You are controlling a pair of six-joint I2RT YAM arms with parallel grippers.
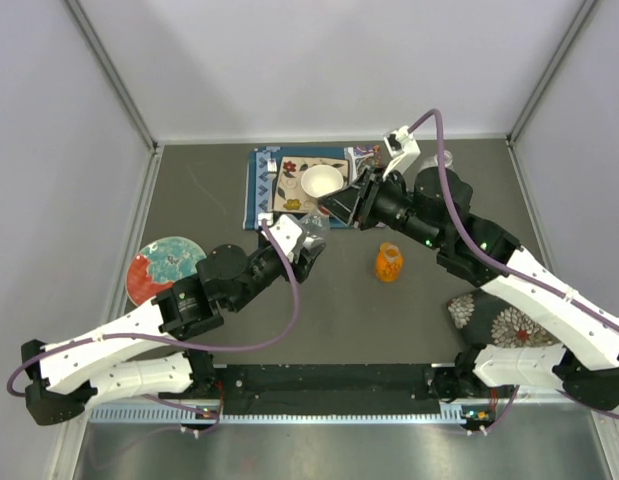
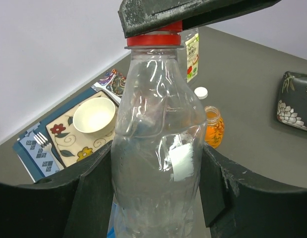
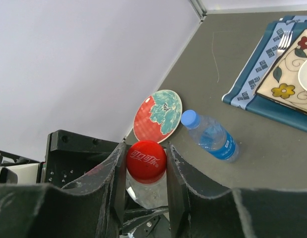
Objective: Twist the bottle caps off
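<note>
1. Right gripper point(image 3: 146, 166) pinches the red cap point(image 3: 146, 158) between both fingers; the cap sits on the neck of the clear bottle point(image 2: 158, 148).
2. Left gripper point(image 2: 155, 188) is clamped on the clear bottle's body, one finger on each side.
3. Blue cap point(image 3: 190, 118) is screwed on a small water bottle point(image 3: 215, 140) standing upright on the table point(image 3: 217, 74), just beside the patterned plate point(image 3: 158, 115).
4. White cap point(image 2: 201, 92) lies loose on the table, near the orange bottle point(image 2: 214, 128). That bottle is uncapped.

Grey table point(image 1: 389, 320): placemat point(image 1: 257, 190), plate point(image 1: 164, 265), white cap point(image 2: 201, 92).
</note>
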